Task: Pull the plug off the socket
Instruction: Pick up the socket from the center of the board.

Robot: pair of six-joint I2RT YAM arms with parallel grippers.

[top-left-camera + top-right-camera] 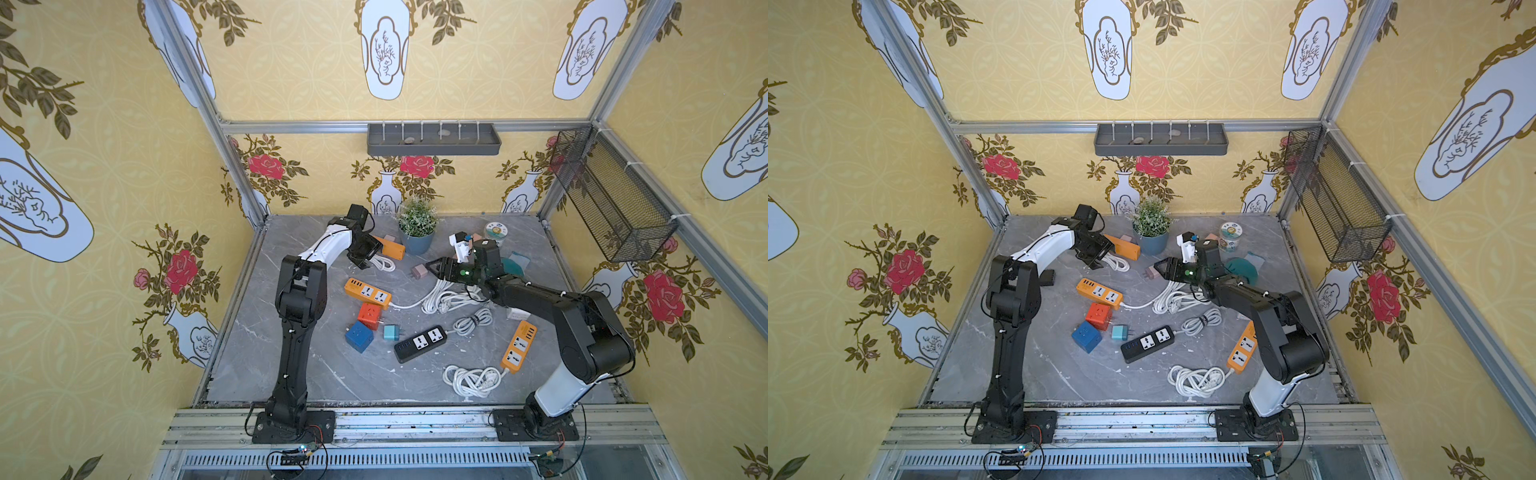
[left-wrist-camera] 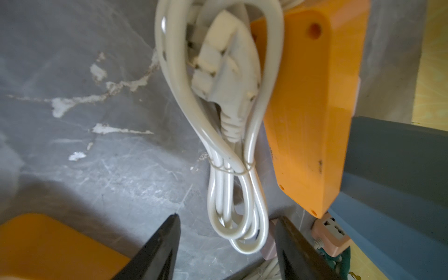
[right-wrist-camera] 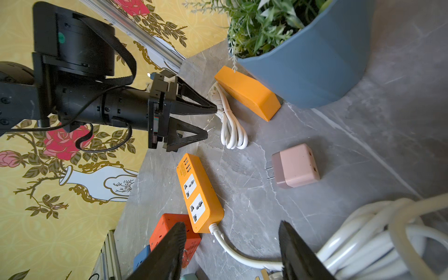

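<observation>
My left gripper [image 2: 228, 220] hangs jaws wide and empty, tips near the bundled white cable [image 2: 169, 72]; the right gripper [image 3: 232, 225] is likewise parted, holding nothing. I judge this the approach. The pink plug [image 1: 389, 238] appears seated in the tipped orange strip [image 1: 390, 249] beside the blue pot [image 1: 417, 245], though I cannot confirm. Next: brace the strip, pinch the plug, pull straight out. Grey marbled bench [image 1: 332, 374], cluttered; yellow floral walls [image 1: 104, 187].

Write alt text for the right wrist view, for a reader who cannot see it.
The right end effector, open and empty, frames a grey marble table where a pink adapter lies unplugged, prongs bare, near an orange power strip. Beyond, the left end effector hangs open by a bundled white cord beside a second orange strip and a blue plant pot.
</observation>
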